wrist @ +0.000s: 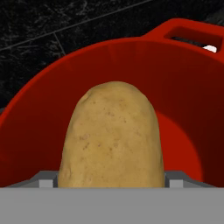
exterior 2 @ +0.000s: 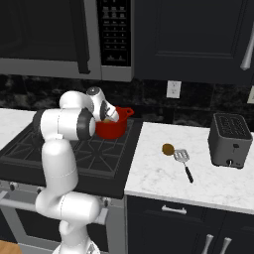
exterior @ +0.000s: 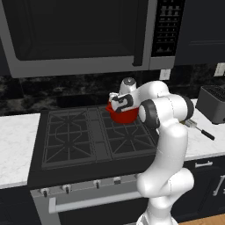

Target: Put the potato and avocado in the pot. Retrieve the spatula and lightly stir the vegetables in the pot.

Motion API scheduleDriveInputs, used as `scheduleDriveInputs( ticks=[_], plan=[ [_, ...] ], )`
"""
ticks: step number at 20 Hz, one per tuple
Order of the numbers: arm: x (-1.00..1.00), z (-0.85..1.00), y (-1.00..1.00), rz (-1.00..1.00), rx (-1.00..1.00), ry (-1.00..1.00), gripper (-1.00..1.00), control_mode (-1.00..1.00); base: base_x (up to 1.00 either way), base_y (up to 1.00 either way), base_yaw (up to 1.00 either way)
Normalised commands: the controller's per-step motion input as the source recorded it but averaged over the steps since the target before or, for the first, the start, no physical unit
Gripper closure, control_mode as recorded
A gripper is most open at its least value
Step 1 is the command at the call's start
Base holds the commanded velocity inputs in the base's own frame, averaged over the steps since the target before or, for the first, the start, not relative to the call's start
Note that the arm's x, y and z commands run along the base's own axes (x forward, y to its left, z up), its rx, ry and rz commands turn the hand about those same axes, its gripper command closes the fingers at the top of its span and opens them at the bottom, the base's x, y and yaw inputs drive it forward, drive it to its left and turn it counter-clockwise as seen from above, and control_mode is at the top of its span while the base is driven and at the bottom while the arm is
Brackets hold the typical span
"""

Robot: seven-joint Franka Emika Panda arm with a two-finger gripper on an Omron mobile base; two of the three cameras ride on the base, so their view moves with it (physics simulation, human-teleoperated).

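Right now I see the potato (wrist: 111,135) big in the hand view, sitting between the two grey finger tips (wrist: 46,180) of the tool (wrist: 111,183); the jaws stand wide and both sides of the potato meet them, so I read it as clamped on the potato. Behind it the red pot (wrist: 183,100) opens up, its inner wall curving around the potato and its handle at the upper right of that view; the potato hangs over the pot's mouth, tilted toward the inside.

From the left base view the tool (exterior: 121,103) is at the pot (exterior: 125,116), which stands on the rear right burner of the dark stove (exterior: 74,132); the arm's elbow covers part of the pot's right side. From the right base view the pot (exterior 2: 115,128) is at the stove's back corner, just beside the white marble counter (exterior 2: 163,176); a pale bit of the potato (exterior 2: 106,120) shows at the rim.

On the counter lies the spatula (exterior 2: 184,163), its slotted head near a small brown round thing (exterior 2: 168,149), which I take for the avocado; a toaster (exterior 2: 229,140) stands further right, well apart.
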Motion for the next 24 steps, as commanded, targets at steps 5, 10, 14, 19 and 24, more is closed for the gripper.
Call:
scheduleDriveInputs(
  ticks=[5, 10, 14, 19, 24],
  plan=[
    [0.08, -0.09, 0.00, 0.00, 0.00, 0.00, 1.00, -1.00, 0.00, 0.00, 0.00],
    [0.00, -0.03, 0.00, 0.00, 0.00, 0.01, -1.00, -1.00, 0.00, 0.00, 0.00],
    [-0.01, 0.00, 0.00, 0.00, 0.00, 0.00, -1.00, -1.00, 0.00, 0.00, 0.00],
    [0.00, 0.02, 0.00, 0.00, 0.02, 0.00, -1.00, -1.00, 0.00, 0.00, 0.00],
    [0.00, 0.16, 0.00, 0.00, 0.05, 0.00, -1.00, -1.00, 0.00, 0.00, 0.00]
  ],
)
